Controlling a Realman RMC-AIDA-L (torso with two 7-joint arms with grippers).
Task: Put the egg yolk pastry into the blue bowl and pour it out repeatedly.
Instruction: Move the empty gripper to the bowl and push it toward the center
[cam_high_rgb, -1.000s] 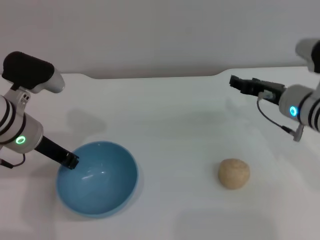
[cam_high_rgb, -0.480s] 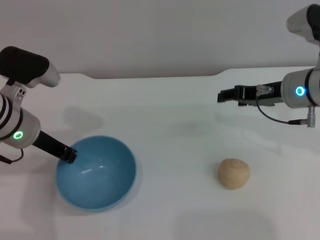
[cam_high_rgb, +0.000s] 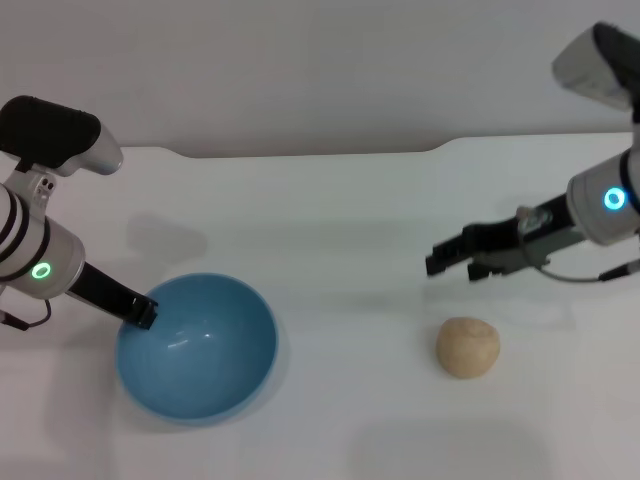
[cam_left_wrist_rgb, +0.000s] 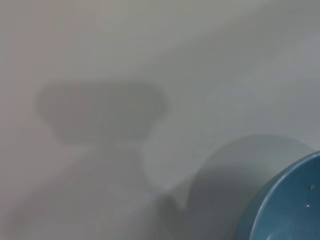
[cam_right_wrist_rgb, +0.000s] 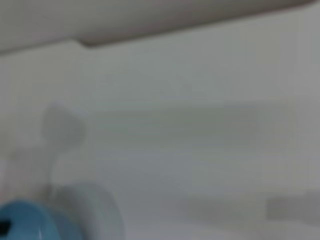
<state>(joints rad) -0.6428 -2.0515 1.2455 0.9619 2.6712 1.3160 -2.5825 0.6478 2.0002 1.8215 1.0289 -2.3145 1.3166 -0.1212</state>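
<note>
Tabletop (cam_high_rgb: 340, 210), plain white, runs back to a pale wall along its far edge. The egg yolk pastry (cam_high_rgb: 467, 347) lies on it toward the near right corner, apart from everything. The right gripper (cam_high_rgb: 436, 262) hovers above the surface just beyond the pastry, on its far side, not touching it; its fingers are parted. The blue bowl (cam_high_rgb: 197, 347) stands upright near the near left corner, and the left gripper (cam_high_rgb: 143, 314) is clamped on the bowl's far-left rim.
</note>
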